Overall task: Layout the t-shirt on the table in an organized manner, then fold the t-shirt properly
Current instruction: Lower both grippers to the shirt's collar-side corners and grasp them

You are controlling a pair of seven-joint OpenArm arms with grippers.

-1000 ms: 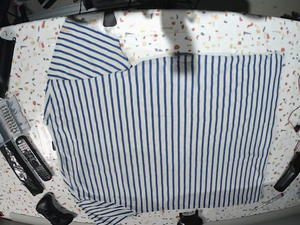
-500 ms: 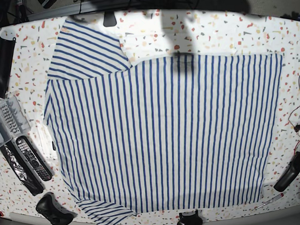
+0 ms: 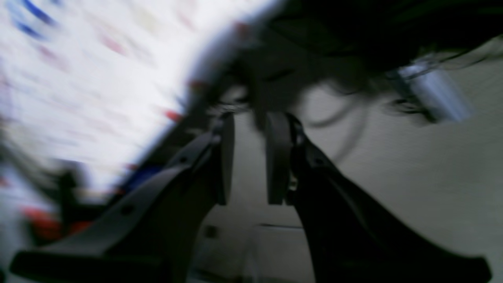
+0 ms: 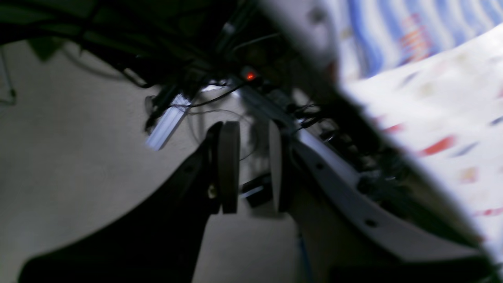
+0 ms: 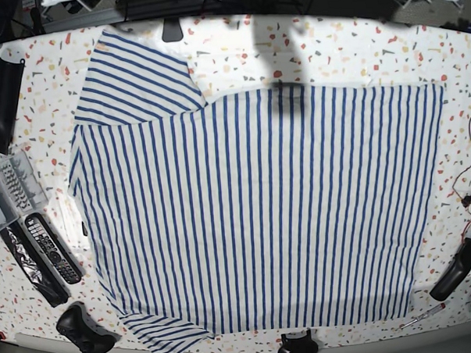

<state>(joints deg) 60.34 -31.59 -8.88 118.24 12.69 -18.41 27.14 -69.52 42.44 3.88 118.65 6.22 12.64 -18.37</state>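
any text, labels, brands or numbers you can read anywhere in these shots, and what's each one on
No text can be read in any view.
remote control: its buttons show, but any markings are too small to read.
t-shirt: blue stripes only, no print or readable label.
table: coloured flecks, no writing.
Both wrist views are motion-blurred; the orange-red marks at the shirt's edge in the right wrist view cannot be made out as letters.

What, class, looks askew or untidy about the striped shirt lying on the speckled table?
The t-shirt lies mostly flat on the table, but its two sleeves do not match. The far sleeve is spread wide, while the near sleeve looks bunched small beside the body. Neither gripper touches the cloth.
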